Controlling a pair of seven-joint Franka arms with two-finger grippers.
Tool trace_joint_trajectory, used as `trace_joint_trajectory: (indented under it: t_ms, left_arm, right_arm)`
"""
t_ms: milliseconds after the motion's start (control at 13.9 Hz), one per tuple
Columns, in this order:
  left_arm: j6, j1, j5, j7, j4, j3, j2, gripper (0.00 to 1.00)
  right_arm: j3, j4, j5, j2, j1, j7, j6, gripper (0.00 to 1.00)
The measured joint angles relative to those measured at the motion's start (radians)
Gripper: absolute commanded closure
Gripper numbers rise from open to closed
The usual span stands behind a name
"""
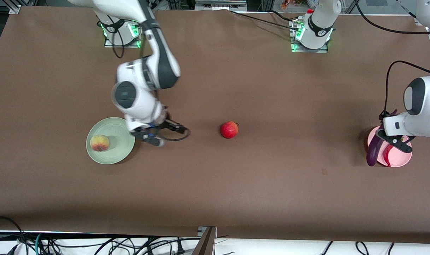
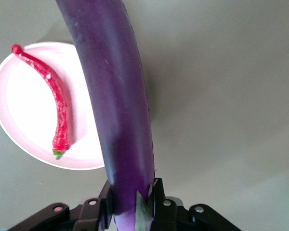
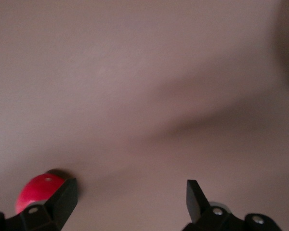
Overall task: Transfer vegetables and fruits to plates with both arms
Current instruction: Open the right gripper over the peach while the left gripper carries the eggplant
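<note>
Eggplant (image 1: 373, 153) is what I have clamped in the left gripper (image 1: 387, 141), hanging over the pink plate (image 1: 400, 161) at the left arm's end of the table; from the front camera its dark tip droops past the plate's rim on the side toward the pomegranate (image 1: 229, 129). I see the red chili pepper (image 1: 387, 156) lying on that plate just beside the hanging eggplant. The pomegranate sits alone on the brown table (image 1: 236, 184), well apart from the pink plate, toward the right arm's end. Farther that way lies the pale green plate (image 1: 121, 148) with the peach (image 1: 100, 143) on it. My right gripper (image 1: 167, 134) hovers over the table just beside the green plate's rim, between that plate and the pomegranate.

On the left wrist camera, the gripper (image 2: 132, 204) pinches the eggplant (image 2: 115, 96) near its pale stem end, fingers (image 2: 157, 195) narrow against both sides. The pink plate (image 2: 19, 120) shows below, and the chili pepper (image 2: 58, 110) curves across it, green stem at one end.

On the right wrist camera, my gripper (image 3: 132, 197) stands wide with nothing between its fingers (image 3: 196, 197). The pomegranate (image 3: 38, 190) peeks out past one fingertip, resting on the table (image 3: 144, 86).
</note>
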Motion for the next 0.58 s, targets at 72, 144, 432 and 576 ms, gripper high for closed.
trace_joint_trajectory:
  t_ms: [72, 144, 432, 576]
  left_arm:
    - [0.033, 0.035, 0.002, 0.053, 0.0, 0.0, 0.018, 1.0]
    - [0.058, 0.069, 0.002, 0.1, 0.0, 0.0, 0.034, 1.0]
    - [0.087, 0.16, 0.002, 0.199, 0.0, -0.002, 0.072, 1.0]
    - [0.127, 0.186, 0.002, 0.234, 0.0, -0.003, 0.09, 0.01]
  right_arm:
    - [0.032, 0.064, -0.001, 0.052, 0.003, 0.122, 0.014, 0.0]
    - [0.06, 0.123, -0.001, 0.099, 0.003, 0.236, 0.023, 0.0]
    - [0.141, 0.236, -0.001, 0.196, 0.005, 0.617, 0.134, 0.0]
    - [0.161, 0.24, -0.001, 0.211, 0.016, 0.731, 0.187, 0.0]
